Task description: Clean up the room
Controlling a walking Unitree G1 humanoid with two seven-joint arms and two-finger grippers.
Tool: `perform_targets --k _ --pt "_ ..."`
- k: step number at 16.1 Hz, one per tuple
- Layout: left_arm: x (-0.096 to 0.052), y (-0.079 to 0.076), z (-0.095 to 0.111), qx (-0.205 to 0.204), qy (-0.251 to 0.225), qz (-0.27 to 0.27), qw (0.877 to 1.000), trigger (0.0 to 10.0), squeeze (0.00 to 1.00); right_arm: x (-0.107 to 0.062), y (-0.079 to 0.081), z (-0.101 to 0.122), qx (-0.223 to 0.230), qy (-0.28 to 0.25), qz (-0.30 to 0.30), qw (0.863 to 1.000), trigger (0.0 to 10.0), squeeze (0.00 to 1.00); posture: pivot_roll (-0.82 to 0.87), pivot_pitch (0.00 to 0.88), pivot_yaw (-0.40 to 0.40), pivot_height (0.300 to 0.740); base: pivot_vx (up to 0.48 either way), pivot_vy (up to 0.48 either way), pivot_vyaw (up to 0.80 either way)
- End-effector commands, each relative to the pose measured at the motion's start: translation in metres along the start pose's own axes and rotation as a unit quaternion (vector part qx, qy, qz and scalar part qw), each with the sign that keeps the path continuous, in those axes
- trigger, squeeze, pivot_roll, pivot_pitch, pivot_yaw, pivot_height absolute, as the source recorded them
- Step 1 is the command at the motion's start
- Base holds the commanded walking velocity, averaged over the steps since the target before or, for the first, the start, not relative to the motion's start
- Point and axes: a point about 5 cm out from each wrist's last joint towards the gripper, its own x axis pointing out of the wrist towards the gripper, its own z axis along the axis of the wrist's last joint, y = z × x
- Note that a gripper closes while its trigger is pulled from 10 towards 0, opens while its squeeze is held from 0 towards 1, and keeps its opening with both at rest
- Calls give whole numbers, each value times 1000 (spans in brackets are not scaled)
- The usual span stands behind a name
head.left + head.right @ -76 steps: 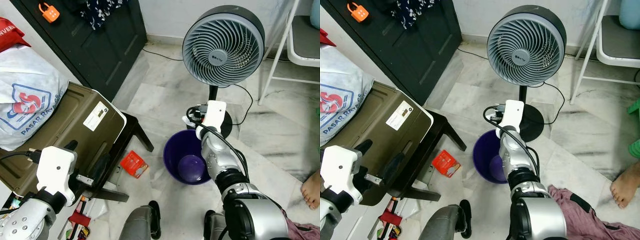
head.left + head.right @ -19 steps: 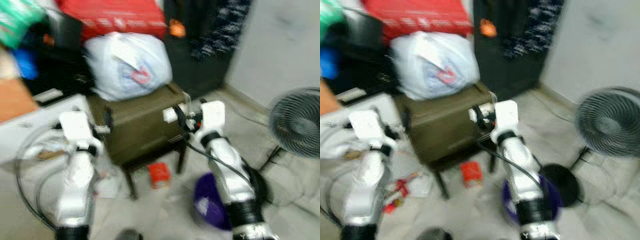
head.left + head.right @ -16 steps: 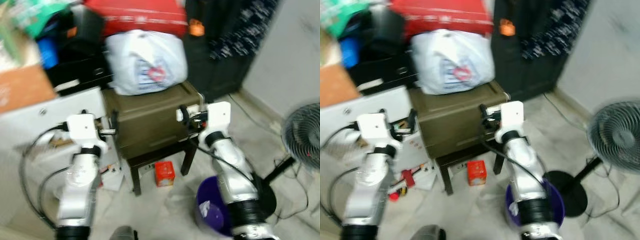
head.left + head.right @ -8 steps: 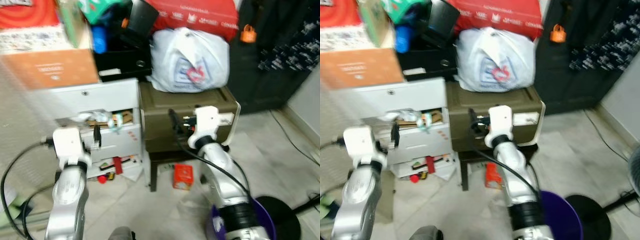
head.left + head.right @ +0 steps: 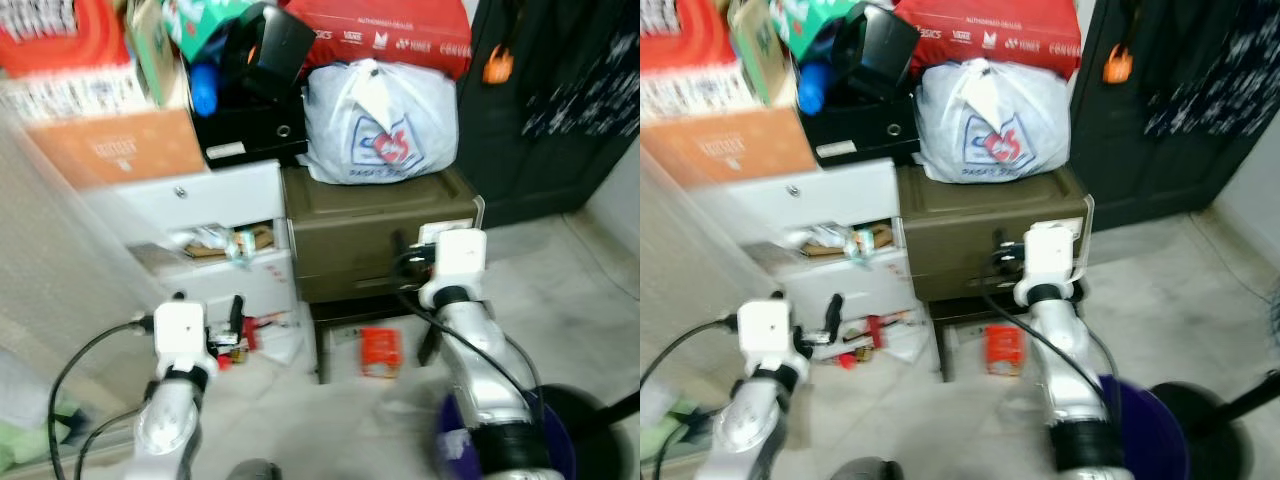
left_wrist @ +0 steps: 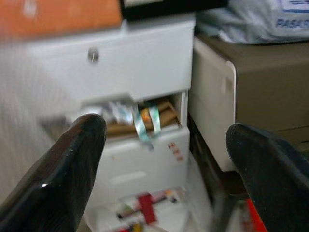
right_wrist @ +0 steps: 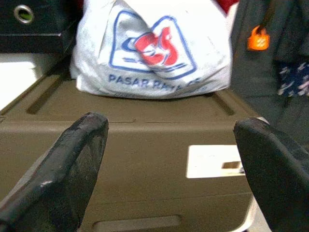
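The olive box (image 5: 380, 240) stood on a dark stool (image 5: 345, 320), and everything else sat around it. A white plastic bag (image 5: 378, 125) with a red and blue logo rested on top of the box, and a red bag (image 5: 385, 35) lay above that. Just beside the box stood a white drawer unit (image 5: 215, 235), one drawer part open with papers and ribbon (image 6: 140, 118) spilling out. On the floor under the box lay a small red packet (image 5: 380, 352). A purple bin (image 5: 1145, 425) stood on the floor in front of the box, near the robot's right arm. A dark cupboard (image 5: 550, 100) with an orange padlock (image 5: 497, 65) stood on the box's other side.

The right gripper (image 7: 169, 159) was held up facing the front of the box, its fingers spread wide and holding nothing. The left gripper (image 6: 164, 159) faced the drawer unit, fingers also wide apart and empty.
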Motion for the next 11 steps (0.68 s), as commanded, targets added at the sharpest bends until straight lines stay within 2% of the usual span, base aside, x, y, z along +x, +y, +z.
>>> perform_targets --k 1,2,3,5,7,9,11 --pt "6 4 5 14 -7 -14 1000 10000 0 -5 0 -3 21 13 -3 1000 10000 0 -96 0 110 740 0 0 0" --pt "8 7 7 19 -10 -12 1000 10000 0 -7 1 -5 41 17 -3 999 10000 0 -96 0 110 740 0 0 0" --pt "10 9 12 29 -20 -19 999 10000 0 -8 4 -5 38 9 2 999 10000 0 -96 0 132 740 0 0 0" --pt "14 10 21 32 -30 -25 999 10000 0 -6 10 -6 6 11 4 1000 10000 0 -85 0 140 740 0 0 0" --pt "10 6 20 15 -27 -25 999 10000 0 -3 23 -4 -31 3 38 999 10000 0 -74 0 84 740 0 0 0" --pt "5 1 16 1 -18 -16 1000 10000 0 -4 34 -7 23 29 80 996 10000 0 -45 0 40 740 0 0 0" --pt "-2 4 11 -10 -5 16 1000 10000 0 -5 40 -9 39 36 105 993 10000 0 15 0 10 740 0 0 0"
